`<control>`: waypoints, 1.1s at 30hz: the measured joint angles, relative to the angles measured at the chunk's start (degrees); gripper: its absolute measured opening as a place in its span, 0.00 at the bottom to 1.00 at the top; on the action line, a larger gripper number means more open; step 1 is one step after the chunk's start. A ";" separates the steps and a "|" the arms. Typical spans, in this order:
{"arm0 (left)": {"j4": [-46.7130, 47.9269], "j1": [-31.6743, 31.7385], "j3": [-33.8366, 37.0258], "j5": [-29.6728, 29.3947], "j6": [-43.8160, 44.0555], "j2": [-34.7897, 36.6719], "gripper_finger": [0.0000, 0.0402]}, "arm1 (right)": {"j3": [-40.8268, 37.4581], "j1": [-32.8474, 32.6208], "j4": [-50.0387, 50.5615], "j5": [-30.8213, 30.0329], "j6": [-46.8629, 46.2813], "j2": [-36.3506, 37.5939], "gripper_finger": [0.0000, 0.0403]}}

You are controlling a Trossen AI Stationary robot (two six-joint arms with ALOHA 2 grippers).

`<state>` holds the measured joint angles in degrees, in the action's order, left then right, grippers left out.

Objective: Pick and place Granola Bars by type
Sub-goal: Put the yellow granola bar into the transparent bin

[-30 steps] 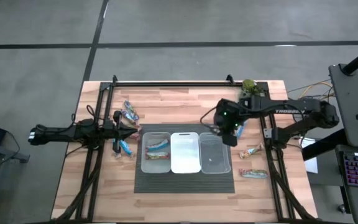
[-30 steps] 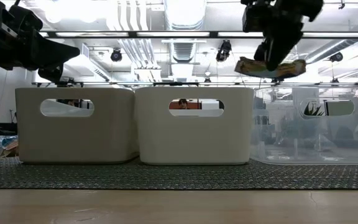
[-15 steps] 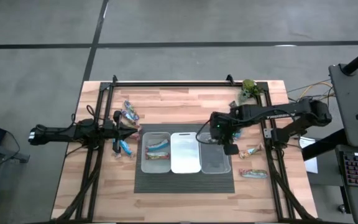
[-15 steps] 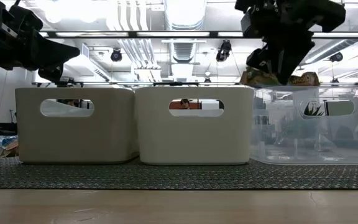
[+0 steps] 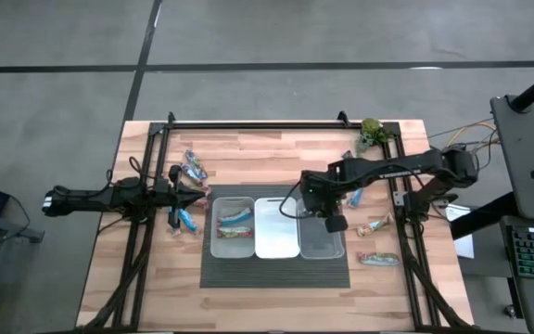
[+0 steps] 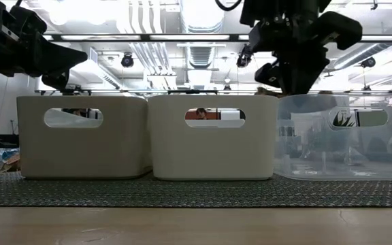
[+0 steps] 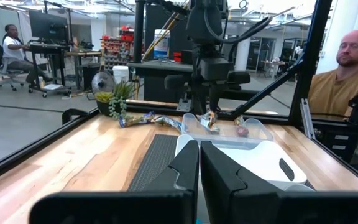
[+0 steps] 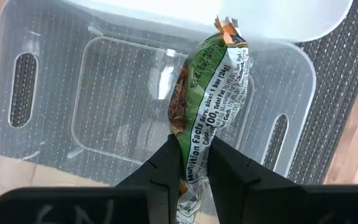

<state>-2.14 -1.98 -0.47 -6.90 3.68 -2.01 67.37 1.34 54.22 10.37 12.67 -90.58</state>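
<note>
My right gripper (image 5: 321, 200) (image 8: 197, 163) hovers over the clear right-hand bin (image 5: 322, 243) (image 8: 55, 155), shut on a granola bar (image 8: 211, 93) with a green and brown wrapper. In the low view the right gripper (image 6: 292, 76) sits at that bin's rim. Across the table, the left wrist view shows the bar (image 7: 210, 119) under the right arm. My left gripper (image 5: 196, 195) (image 7: 199, 163) is shut and empty, left of the bins. The left bin (image 5: 217, 249) holds two bars (image 5: 234, 223). The white middle bin (image 5: 276, 249) stands between. My right gripper pinches the green and brown bar between its two fingers (image 8: 166, 165), near one end of the wrapper (image 8: 194, 155), coming from above and pointing down. The bar is lifted clear over the clear bin's floor, and its crimped far end (image 8: 227, 25) sticks out free.
Loose bars lie on the wood left of the bins (image 5: 193, 168) (image 5: 185, 219) and right of them (image 5: 375, 225) (image 5: 378, 259), with a blue one (image 5: 355, 196) by the right arm. A green plant (image 5: 371, 131) sits at the far right corner. The bins stand on a dark mat (image 5: 276, 272).
My right gripper has carried the bar toward the table's left and near edge, from beside the clear bin to over it, and has come down. In the low view the bar, first well above the bin's rim, has sunk to the rim.
</note>
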 joint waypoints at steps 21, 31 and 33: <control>0.01 0.00 0.02 0.01 -0.02 -0.01 0.00 | -0.18 0.04 0.46 -5.11 1.30 -0.36 0.16; -0.01 0.00 0.00 -0.01 -0.02 0.00 0.00 | -1.50 0.07 -0.11 -6.08 0.89 -0.78 0.15; -0.01 0.00 0.01 -0.01 -0.02 0.01 0.00 | -1.79 0.05 -0.43 -6.05 0.82 -1.62 0.15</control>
<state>-2.15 -1.98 -0.46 -6.92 3.66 -2.00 65.58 1.39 53.79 4.32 13.50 -92.19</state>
